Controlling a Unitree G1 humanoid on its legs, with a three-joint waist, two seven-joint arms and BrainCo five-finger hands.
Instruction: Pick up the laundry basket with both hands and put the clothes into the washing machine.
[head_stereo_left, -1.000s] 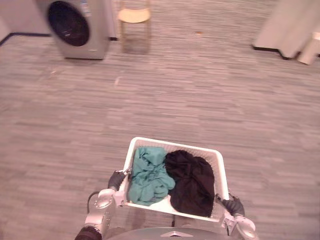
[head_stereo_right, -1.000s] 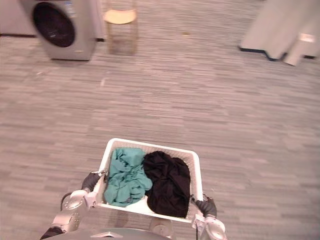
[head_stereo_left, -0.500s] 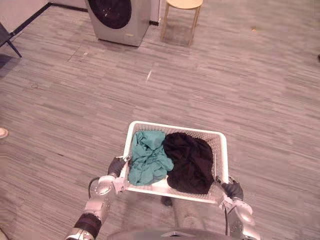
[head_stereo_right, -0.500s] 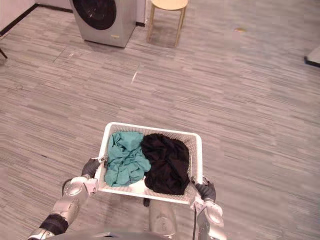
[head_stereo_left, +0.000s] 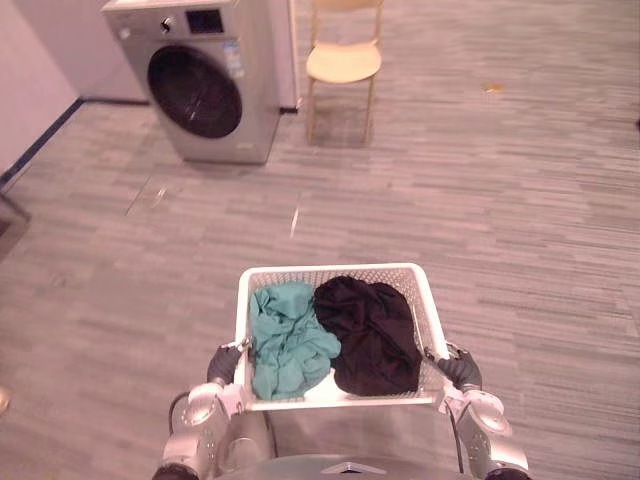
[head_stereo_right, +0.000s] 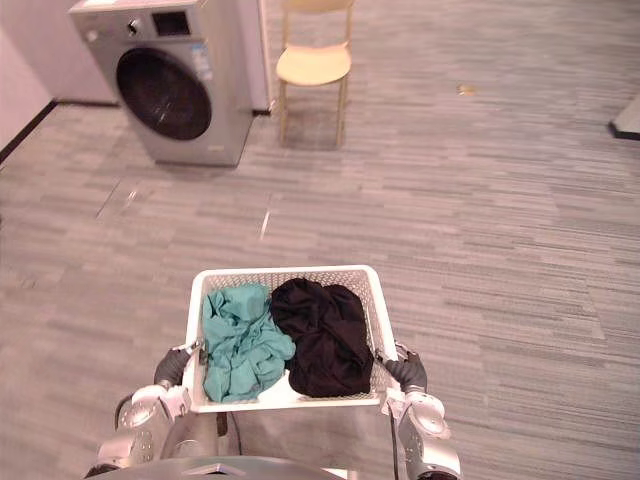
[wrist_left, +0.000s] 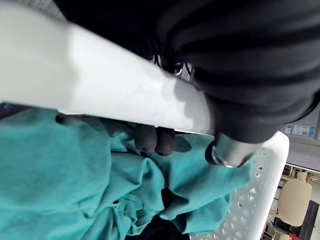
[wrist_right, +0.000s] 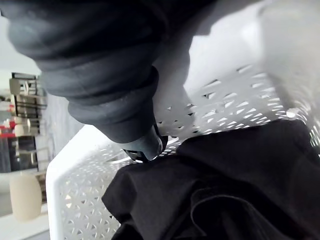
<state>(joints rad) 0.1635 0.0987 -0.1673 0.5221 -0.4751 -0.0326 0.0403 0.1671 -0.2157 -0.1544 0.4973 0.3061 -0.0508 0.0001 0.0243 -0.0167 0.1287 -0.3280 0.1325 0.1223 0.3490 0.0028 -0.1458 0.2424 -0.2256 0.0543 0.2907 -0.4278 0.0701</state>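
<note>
The left hand (head_stereo_left: 222, 365) grips the left rim of the white laundry basket (head_stereo_left: 330, 270), its dark fingertips (wrist_left: 155, 140) curled over the edge against the teal garment (head_stereo_left: 285, 335). The right hand (head_stereo_left: 458, 369) hooks round the right rim, beside the black garment (head_stereo_left: 370, 330). The basket hangs between them above the floor (head_stereo_left: 520, 200), well apart from the washing machine (head_stereo_left: 205, 85). The machine's front sticker is too small to read. A chair (head_stereo_left: 343, 62) stands beside it.

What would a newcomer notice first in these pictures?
A white laundry basket is held low at centre, gripped by the left robot hand and right robot hand at its sides. A teal garment and a black garment lie inside. Far ahead to the left stands a washing machine.
</note>
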